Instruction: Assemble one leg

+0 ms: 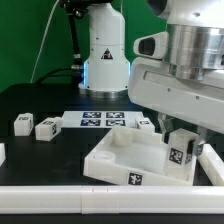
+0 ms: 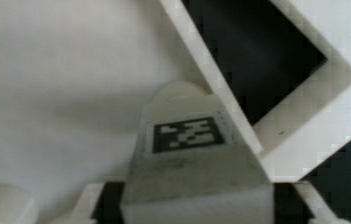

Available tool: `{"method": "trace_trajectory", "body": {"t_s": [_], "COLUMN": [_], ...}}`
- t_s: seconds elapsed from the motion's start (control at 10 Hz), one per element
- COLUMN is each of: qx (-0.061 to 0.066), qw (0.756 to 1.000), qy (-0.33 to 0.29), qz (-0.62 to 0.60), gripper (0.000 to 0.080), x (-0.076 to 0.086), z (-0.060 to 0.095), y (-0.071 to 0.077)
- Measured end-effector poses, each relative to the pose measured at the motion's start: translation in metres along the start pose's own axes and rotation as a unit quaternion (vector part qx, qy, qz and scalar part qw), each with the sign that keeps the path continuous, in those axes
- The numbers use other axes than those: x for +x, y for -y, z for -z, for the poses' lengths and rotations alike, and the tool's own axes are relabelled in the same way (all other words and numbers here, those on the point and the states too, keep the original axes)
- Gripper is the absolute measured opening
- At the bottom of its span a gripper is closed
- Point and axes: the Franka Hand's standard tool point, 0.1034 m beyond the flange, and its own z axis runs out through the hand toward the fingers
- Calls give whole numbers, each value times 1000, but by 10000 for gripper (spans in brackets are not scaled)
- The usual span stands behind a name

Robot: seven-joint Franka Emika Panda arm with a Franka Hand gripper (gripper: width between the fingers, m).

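My gripper [image 1: 181, 146] is opening around a leg [image 1: 180, 156], a small white block with a black-and-white tag facing the camera. The leg is upright over the corner of the large white tray-like piece [image 1: 110, 160] nearest the exterior view's right. I cannot tell whether the leg touches the tray. In the wrist view the leg [image 2: 190, 135] fills the space between the fingers [image 2: 119, 200], with the tray's flat white face [image 2: 65, 80] and its rim [image 2: 216, 70] behind it. Two more legs [image 1: 24, 122] [image 1: 46, 127] lie on the black table at the exterior view's left.
The marker board [image 1: 103, 121] lies behind the tray. A small white part [image 1: 146, 124] sits just beyond its right end. A white rail [image 1: 60, 200] runs along the table's front edge. The robot's base [image 1: 105, 60] stands at the back.
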Motion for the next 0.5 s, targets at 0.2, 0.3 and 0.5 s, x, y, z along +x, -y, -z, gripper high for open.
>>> {"method": "trace_trajectory", "body": {"t_s": [0.2, 0.3, 0.5], "qx": [-6, -6, -7], "qw": [1000, 1000, 1000], "qy": [-2, -2, -2], "qz": [-7, -7, -7], "gripper": [310, 310, 611], "x": [4, 3, 3], "z": [0, -1, -1], "y": [-5, -4, -4]}}
